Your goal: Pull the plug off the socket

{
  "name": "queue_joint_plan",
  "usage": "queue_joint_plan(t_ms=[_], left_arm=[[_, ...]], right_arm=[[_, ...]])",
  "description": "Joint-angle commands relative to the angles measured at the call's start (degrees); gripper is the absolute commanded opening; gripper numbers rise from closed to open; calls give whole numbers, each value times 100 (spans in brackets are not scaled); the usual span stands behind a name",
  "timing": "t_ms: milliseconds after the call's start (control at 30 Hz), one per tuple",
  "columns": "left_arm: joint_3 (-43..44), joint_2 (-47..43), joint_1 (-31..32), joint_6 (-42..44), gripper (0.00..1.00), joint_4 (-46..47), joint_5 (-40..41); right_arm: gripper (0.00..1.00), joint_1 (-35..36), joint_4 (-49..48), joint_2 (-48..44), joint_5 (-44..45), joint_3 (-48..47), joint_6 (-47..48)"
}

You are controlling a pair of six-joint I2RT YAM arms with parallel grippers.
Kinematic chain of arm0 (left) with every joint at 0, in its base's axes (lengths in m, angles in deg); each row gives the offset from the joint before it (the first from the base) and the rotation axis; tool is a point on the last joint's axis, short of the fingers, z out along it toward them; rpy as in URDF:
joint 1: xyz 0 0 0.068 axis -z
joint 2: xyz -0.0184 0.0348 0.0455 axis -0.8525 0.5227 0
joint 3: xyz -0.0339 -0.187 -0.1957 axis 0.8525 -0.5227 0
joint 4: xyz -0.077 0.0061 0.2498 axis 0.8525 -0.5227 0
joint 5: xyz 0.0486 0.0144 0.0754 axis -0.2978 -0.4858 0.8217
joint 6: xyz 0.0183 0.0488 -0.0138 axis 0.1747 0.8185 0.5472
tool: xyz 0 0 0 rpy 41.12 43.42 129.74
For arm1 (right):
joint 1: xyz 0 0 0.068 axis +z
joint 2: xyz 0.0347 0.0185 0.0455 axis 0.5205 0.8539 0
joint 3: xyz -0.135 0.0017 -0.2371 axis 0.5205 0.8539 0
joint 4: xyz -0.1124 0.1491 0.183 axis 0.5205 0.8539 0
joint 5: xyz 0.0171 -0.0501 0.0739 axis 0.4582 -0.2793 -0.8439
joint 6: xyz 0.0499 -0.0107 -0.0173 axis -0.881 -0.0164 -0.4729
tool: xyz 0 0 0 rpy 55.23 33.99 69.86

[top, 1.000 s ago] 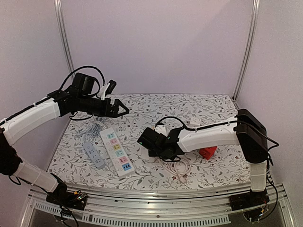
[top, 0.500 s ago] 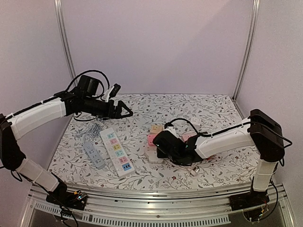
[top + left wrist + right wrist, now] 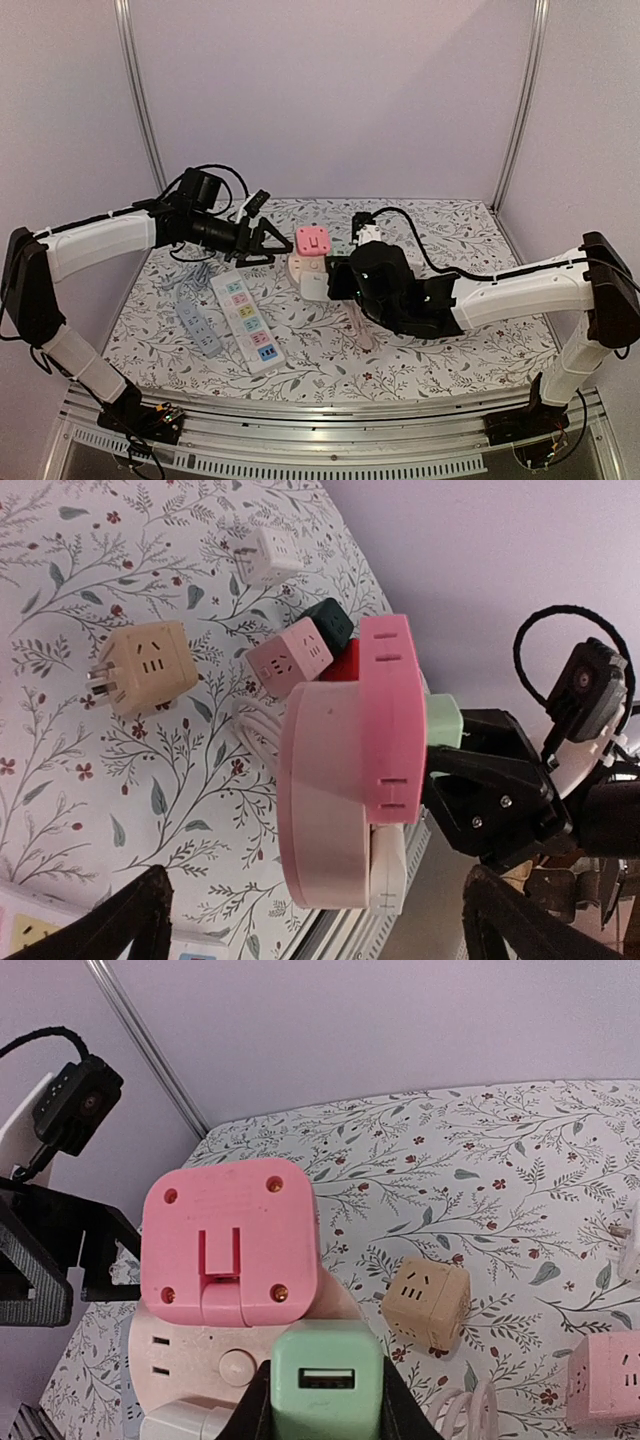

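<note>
A pale pink round socket hangs tilted above the table at centre. A pink square plug sits in it, also seen in the right wrist view and side-on in the left wrist view. My right gripper is shut on a mint green USB plug that sits in the socket. A white plug sits in the socket's lower edge. My left gripper is open and empty just left of the socket, its fingers wide apart and clear of it.
A white power strip and a grey one lie at the front left. Loose cube adapters lie on the table: beige, pink, dark green, white. A white cord hangs under the socket.
My right arm has lifted the socket by the green plug straight up. The left gripper has moved right and down toward it.
</note>
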Motion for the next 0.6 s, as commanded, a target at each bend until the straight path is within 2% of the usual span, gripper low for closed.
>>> queue_joint_plan(t_ms=[0,100,400,567], left_arm=[[-73,101,-16,-121,100,238,-408],[-83,176,43,-165,96,318,-539],[-83,299,157,-219,68,399,-694],[-92,324,189,-245,66,455,-781]], right_arm=[[0,49,-781,-374,208,-25,313],[0,97,-865,-430,198,-30,453],[0,217,-976,-480,269,-41,682],[0,282,-999,-464,471,-70,832]])
